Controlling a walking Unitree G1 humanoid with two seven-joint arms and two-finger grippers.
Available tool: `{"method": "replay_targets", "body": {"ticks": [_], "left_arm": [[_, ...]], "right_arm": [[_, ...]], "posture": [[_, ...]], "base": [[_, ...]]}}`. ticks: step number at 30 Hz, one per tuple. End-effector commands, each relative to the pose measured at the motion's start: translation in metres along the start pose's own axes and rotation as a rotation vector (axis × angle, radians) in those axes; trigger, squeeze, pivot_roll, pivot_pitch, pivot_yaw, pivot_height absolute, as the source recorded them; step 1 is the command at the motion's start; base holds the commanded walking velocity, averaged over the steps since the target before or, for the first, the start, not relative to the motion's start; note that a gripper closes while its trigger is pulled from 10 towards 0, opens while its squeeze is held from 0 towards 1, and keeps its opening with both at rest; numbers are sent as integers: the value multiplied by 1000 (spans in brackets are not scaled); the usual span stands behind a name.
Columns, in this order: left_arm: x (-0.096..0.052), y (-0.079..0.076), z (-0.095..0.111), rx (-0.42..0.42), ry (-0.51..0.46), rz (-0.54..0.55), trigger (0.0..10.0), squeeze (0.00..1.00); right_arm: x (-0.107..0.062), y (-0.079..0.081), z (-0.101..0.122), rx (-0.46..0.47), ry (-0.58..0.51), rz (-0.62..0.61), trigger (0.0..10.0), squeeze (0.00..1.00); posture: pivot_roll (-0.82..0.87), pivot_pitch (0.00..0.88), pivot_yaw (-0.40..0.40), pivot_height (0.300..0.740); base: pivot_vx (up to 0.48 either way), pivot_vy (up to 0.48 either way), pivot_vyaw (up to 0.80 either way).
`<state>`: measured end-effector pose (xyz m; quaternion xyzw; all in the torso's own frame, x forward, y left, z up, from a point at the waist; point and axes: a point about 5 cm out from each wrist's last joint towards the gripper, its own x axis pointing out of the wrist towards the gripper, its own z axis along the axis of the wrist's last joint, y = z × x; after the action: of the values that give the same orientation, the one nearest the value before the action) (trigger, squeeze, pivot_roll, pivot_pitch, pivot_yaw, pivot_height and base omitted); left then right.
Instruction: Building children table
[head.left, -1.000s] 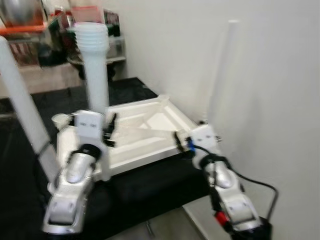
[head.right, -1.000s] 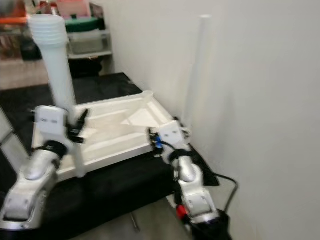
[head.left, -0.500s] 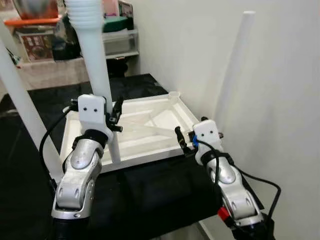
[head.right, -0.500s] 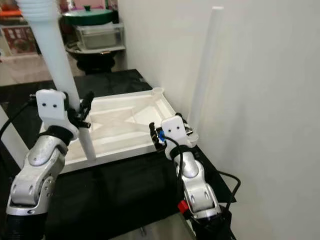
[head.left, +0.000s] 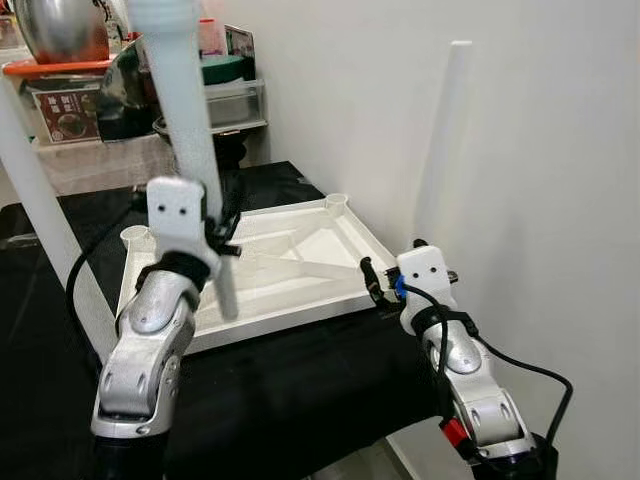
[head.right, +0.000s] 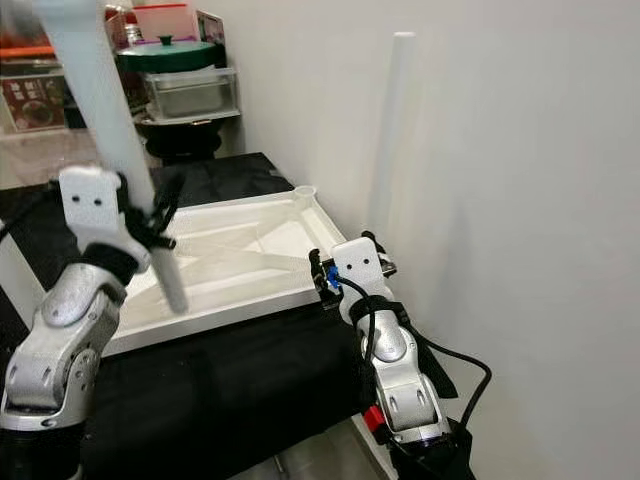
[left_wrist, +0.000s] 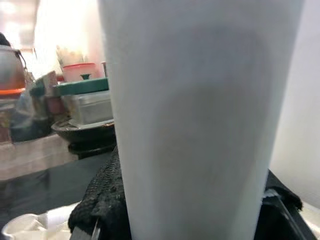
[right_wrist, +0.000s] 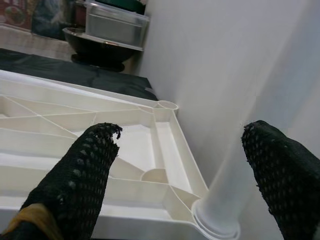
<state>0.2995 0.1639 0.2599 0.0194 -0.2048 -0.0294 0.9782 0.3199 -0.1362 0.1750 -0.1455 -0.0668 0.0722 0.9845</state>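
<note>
The white tabletop (head.left: 300, 306) lies upside down on a black surface, ribs facing up. One white leg (head.left: 445, 140) stands upright in its near right corner socket, close to the wall. A second leg (head.left: 40, 220) rises at the near left corner. My left gripper (head.left: 225, 228) is shut on a third white leg (head.left: 190, 120), held slightly tilted with its lower end just above the tabletop's front part. That leg (left_wrist: 200, 125) sits between the black fingers (left_wrist: 100, 200) in the left wrist view. My right gripper (right_wrist: 180, 135) is open beside the base of the fitted right leg (right_wrist: 250, 165), holding nothing.
Open round sockets show at the far right corner (head.left: 335, 203) and far left corner (head.left: 135, 237). A white wall (head.left: 540, 200) runs close along the right. Shelves with a pot and lidded containers (head.left: 225, 95) stand behind. The black surface's front edge (head.left: 330, 450) is near.
The view has shifted and sharpened. My left gripper still holds the leg, whose lower end has risen a little off the tabletop's front rim. The right gripper stays by the near right corner.
</note>
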Motion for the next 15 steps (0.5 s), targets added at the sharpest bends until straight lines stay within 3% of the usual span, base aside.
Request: {"method": "replay_targets", "body": {"ticks": [1, 7, 15], "left_arm": [[-1, 5, 5, 24, -39, 7, 10000, 0], [-4, 8, 7, 59, -81, -65, 10000, 0], [-7, 8, 0, 61, -63, -82, 10000, 0]], "right_arm": [[-1, 0, -6, 0, 11, -2, 10000, 0], [-2, -2, -6, 2, -3, -10, 10000, 0], [-4, -2, -7, 0, -1, -11, 10000, 0]], "posture": [[31, 0, -3, 740], [27, 0, -1, 740], [14, 0, -3, 740]], "base": [[0, 0, 0], [0, 0, 0], [0, 0, 0]]}}
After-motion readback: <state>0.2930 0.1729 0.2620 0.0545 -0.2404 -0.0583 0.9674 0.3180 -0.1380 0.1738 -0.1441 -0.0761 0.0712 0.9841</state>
